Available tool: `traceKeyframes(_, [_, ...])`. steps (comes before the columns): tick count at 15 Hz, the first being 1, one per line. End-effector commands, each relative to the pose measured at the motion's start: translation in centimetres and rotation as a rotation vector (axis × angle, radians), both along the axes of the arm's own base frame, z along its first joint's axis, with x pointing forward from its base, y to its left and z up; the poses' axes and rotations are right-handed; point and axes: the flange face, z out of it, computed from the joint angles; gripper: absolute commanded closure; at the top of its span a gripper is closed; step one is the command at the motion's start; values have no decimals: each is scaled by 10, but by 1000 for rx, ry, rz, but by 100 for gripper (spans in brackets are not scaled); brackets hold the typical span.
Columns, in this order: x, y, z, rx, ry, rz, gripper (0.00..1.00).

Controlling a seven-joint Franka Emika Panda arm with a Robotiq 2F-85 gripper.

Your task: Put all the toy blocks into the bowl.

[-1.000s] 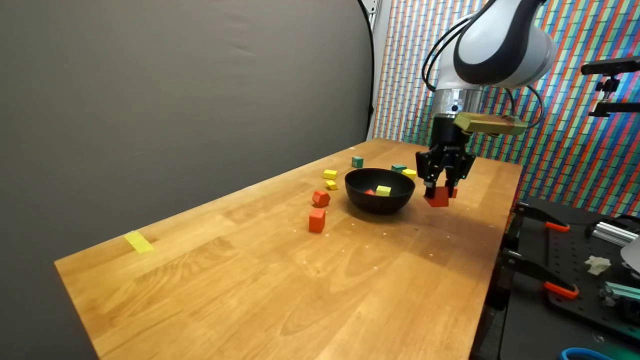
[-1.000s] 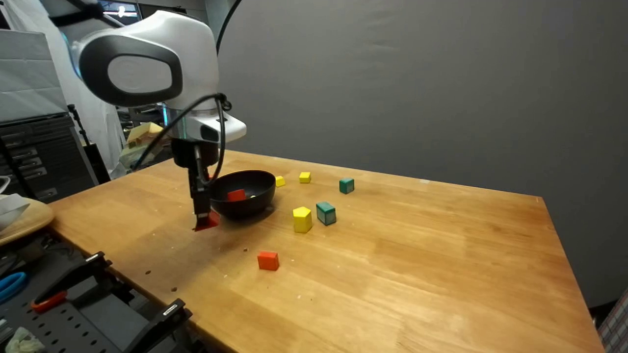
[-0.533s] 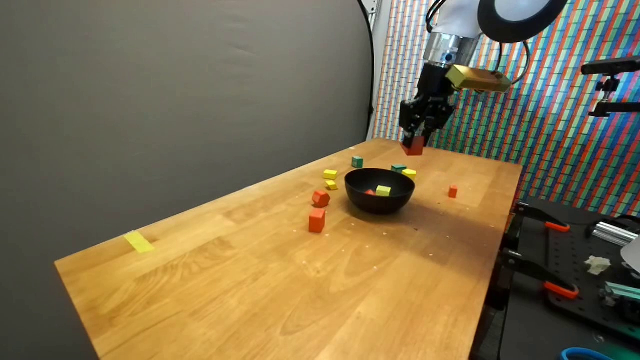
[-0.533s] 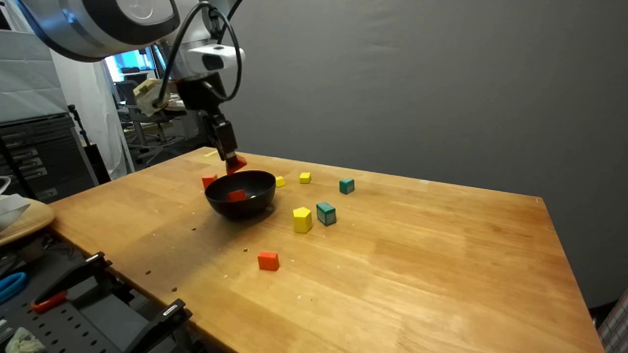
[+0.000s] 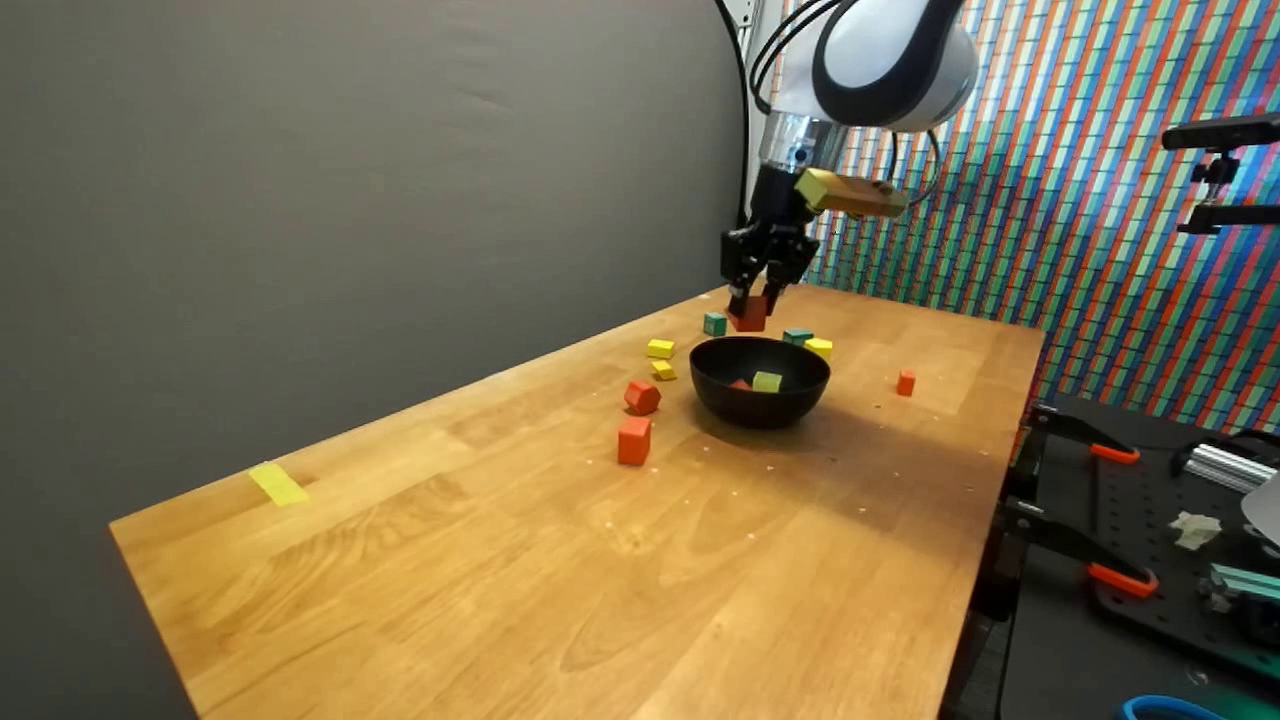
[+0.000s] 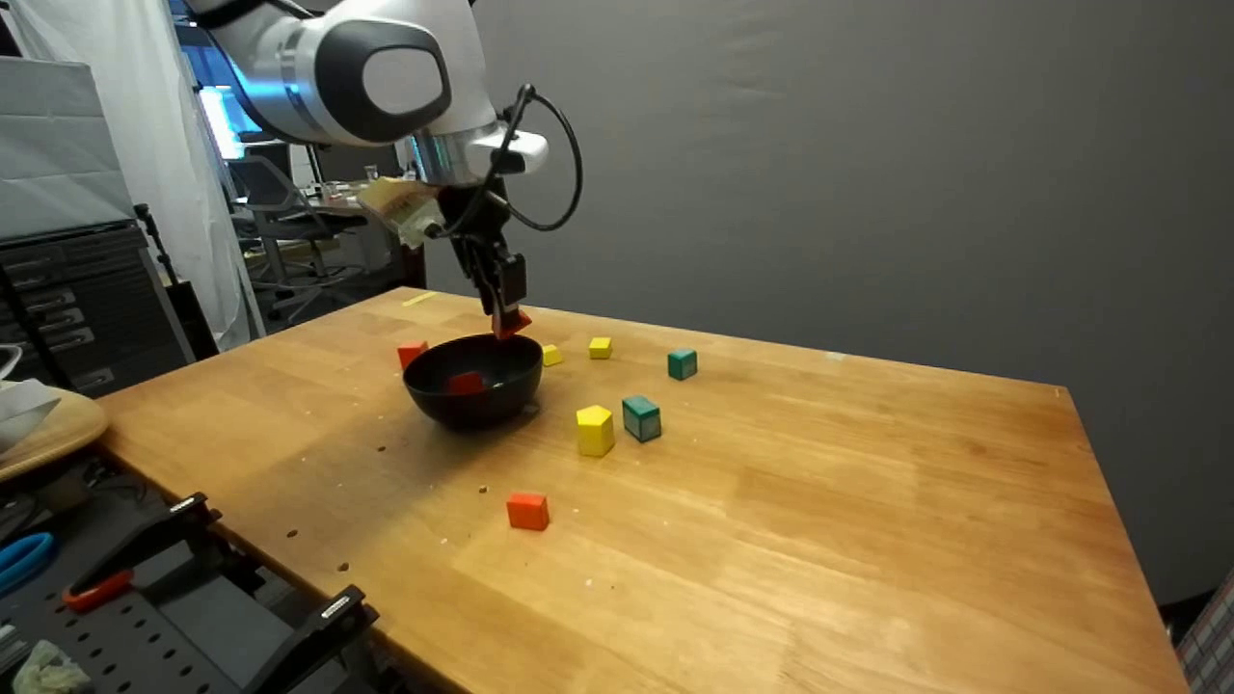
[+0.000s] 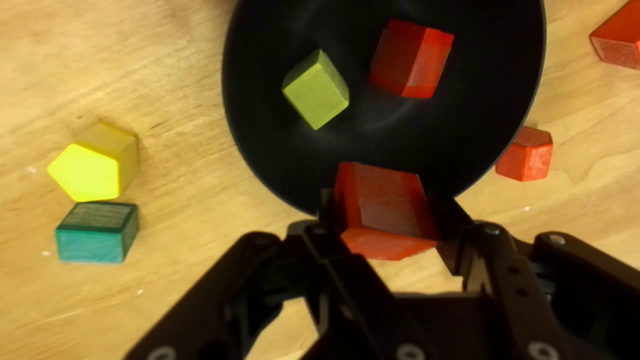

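Red blk [image 7: 390,202] clamped btwn jaws of gripper [image 7: 387,215], these pt-way apart, held up nr rim of bowl [image 7: 270,145], w/ yel-grn blk [image 7: 317,92] + 2nd red blk [image 7: 410,60] lying inside.

rounded white arm [image 5: 872,45], dark oval trim [image 6: 339,92]; beneath it, silver metal collar [image 5: 800,135], black tool [image 7: 386,212]; alongside, looped black cables [image 6: 578,173].

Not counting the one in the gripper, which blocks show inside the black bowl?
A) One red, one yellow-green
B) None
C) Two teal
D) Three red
A: the wrist view looks down into the bowl and shows a red block and a yellow-green block lying apart inside it.
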Motion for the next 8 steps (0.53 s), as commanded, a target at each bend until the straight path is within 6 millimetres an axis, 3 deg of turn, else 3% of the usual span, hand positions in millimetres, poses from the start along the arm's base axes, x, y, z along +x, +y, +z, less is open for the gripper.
traceKeyframes(1, [36,14,-35,54,64,50,76])
traceKeyframes(2, [40,16,-42,52,82,59,76])
traceKeyframes(3, [42,18,-48,49,95,68,63])
traceKeyframes(4, [43,18,-51,43,107,73,27])
traceKeyframes(5, [43,17,-50,34,111,75,27])
traceKeyframes(8, [29,22,-37,15,144,101,7])
